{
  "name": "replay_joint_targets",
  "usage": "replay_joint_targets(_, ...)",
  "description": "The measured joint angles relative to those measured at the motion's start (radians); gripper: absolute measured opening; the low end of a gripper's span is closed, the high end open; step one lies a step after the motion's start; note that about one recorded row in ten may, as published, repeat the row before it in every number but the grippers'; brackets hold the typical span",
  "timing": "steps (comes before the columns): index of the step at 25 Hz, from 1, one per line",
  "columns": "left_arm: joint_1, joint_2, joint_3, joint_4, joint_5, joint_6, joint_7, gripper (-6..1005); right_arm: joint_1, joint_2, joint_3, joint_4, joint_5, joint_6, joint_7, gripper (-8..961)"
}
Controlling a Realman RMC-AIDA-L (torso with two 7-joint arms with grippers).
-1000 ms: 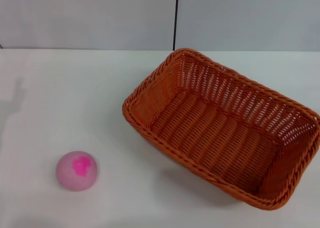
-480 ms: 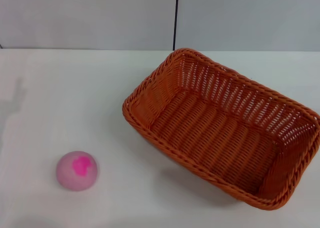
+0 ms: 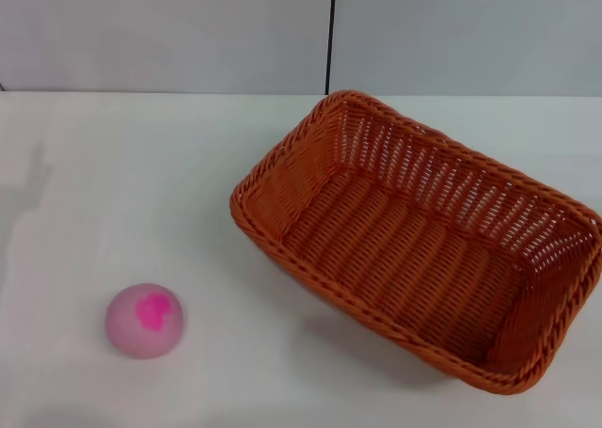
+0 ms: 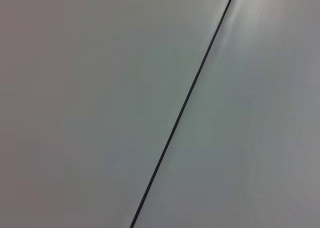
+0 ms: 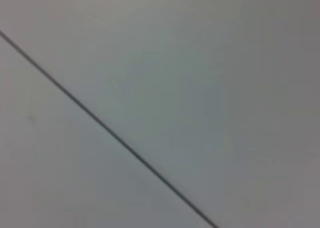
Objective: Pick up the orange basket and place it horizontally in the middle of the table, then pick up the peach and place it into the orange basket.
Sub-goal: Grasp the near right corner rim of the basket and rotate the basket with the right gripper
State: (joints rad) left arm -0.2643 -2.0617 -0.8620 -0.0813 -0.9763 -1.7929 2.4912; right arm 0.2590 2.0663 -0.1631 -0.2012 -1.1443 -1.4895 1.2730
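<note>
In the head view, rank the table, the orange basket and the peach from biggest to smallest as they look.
1. The table, which spans the whole width.
2. The orange basket, on the robot's right.
3. The peach, near left, clearly smallest.

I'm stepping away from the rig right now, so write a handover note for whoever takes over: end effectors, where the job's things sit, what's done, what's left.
End effectors: neither the left nor the right one shows in any view; both wrist cameras see only a plain grey wall with a dark seam.
Burnt-orange woven rectangular basket: on the white table, right of centre, lying at a diagonal, empty.
Small pale pink peach with a magenta blotch: on the table, near left, well apart from the basket.
Done: nothing yet.
Left: set the basket horizontally in the middle of the table, then put the peach in it.
</note>
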Motion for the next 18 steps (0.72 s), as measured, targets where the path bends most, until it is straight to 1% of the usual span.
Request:
replay_joint_targets(1,-0.001,0.000,0.000,0.000,-0.002,0.001,0.000,843,-0.003,-0.001,-0.023,-0.021,0.000,-0.020,0.007,372)
replay_joint_targets(2,-0.001,0.000,0.000,0.000,-0.002,0.001,0.000,842,-0.003,-0.001,-0.023,-0.021,0.000,-0.020,0.007,372)
replay_joint_targets(3,-0.001,0.000,0.000,0.000,-0.003,0.002,0.000,842,-0.006,-0.004,-0.052,-0.049,-0.001,-0.048,0.014,372)
replay_joint_targets(4,-0.001,0.000,0.000,0.000,-0.003,0.002,0.000,841,-0.006,-0.004,-0.052,-0.049,-0.001,-0.048,0.014,372)
replay_joint_targets(5,-0.001,0.000,0.000,0.000,-0.004,0.002,0.000,841,-0.007,-0.008,-0.066,-0.064,-0.002,-0.059,0.023,372)
replay_joint_targets(6,-0.002,0.000,0.000,0.000,-0.004,0.002,0.000,840,-0.008,-0.019,-0.104,-0.121,-0.022,-0.075,0.071,372)
replay_joint_targets(7,-0.002,0.001,0.000,0.000,-0.004,0.002,0.000,840,-0.008,-0.019,-0.104,-0.121,-0.022,-0.075,0.071,373)
replay_joint_targets(8,-0.003,0.001,0.000,0.001,-0.004,0.003,0.000,839,-0.007,-0.025,-0.119,-0.158,-0.044,-0.081,0.106,374)
replay_joint_targets(10,-0.004,0.001,0.000,0.001,-0.004,0.003,0.000,838,-0.002,-0.040,-0.135,-0.241,-0.108,-0.097,0.185,375)
replay_joint_targets(11,-0.006,0.001,0.000,0.001,-0.004,0.003,0.000,838,0.009,-0.052,-0.137,-0.336,-0.190,-0.115,0.277,374)
replay_joint_targets(12,-0.006,0.001,0.000,0.001,-0.004,0.003,0.000,837,0.009,-0.052,-0.137,-0.336,-0.190,-0.115,0.277,374)
replay_joint_targets(13,-0.007,0.002,0.000,0.002,-0.004,0.003,0.000,837,0.022,-0.060,-0.137,-0.449,-0.269,-0.138,0.376,373)
replay_joint_targets(14,-0.007,0.002,0.000,0.002,-0.004,0.003,0.000,836,0.031,-0.064,-0.138,-0.509,-0.308,-0.152,0.426,372)
replay_joint_targets(15,-0.008,0.002,0.000,0.002,-0.004,0.003,0.000,836,0.031,-0.064,-0.138,-0.509,-0.308,-0.152,0.426,381)
replay_joint_targets(16,-0.008,0.002,0.000,0.002,-0.004,0.003,0.000,835,0.051,-0.071,-0.140,-0.629,-0.384,-0.183,0.517,390)
replay_joint_targets(17,-0.008,0.002,0.000,0.002,-0.004,0.003,0.000,835,0.065,-0.075,-0.144,-0.693,-0.426,-0.197,0.567,398)
replay_joint_targets(18,-0.009,0.002,0.000,0.001,-0.004,0.003,0.000,834,0.065,-0.075,-0.144,-0.693,-0.426,-0.197,0.567,407)
